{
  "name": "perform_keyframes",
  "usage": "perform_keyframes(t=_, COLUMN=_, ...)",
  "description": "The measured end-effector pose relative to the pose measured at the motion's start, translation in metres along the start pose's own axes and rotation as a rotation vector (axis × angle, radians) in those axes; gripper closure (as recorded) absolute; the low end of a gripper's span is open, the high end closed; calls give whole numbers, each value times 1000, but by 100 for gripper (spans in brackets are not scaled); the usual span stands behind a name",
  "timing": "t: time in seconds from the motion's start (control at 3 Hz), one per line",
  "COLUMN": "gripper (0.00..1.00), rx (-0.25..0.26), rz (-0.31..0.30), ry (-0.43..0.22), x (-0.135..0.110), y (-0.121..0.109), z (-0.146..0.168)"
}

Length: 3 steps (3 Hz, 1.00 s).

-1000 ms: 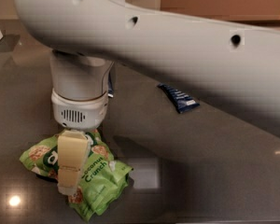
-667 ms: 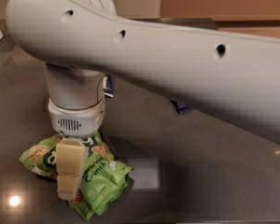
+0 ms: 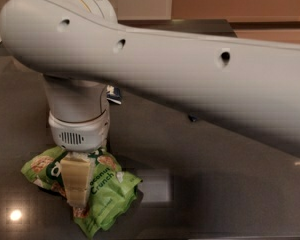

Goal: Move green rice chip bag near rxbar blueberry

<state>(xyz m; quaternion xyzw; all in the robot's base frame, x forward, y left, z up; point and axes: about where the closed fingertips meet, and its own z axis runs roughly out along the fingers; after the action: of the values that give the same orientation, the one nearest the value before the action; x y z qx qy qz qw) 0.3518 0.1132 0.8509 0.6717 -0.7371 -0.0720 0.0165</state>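
Note:
The green rice chip bag (image 3: 104, 189) lies crinkled on the dark table at the lower left, showing dark green lettering and "Crunch". My gripper (image 3: 78, 196) comes straight down onto the middle of the bag and touches it. The bag rests on the table. The rxbar blueberry is almost wholly hidden behind my arm; only a small dark tip (image 3: 192, 118) shows below the arm near the middle of the table.
My big grey arm (image 3: 200, 69) crosses the whole view from the upper left to the right. A dark blue packet with white print (image 3: 114, 94) peeks out behind my wrist. The dark glossy table (image 3: 215, 184) has its far edge at the top.
My arm has dropped lower across the view and now covers the rxbar almost fully. My gripper stays on the green bag, slightly lower. The bag has not visibly moved.

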Motion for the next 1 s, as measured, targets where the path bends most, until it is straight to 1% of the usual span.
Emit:
perform_keyframes(t=0.33, gripper=64, rx=-6, rz=-5, ry=-4, x=2, y=1, z=-7)
perform_keyframes(t=0.67, gripper=88, rx=20, rz=16, ry=-29, x=13, y=-14, z=-28)
perform_keyframes(t=1.0, gripper=100, rx=75, rz=68, ry=-71, x=35, y=-47, z=-59)
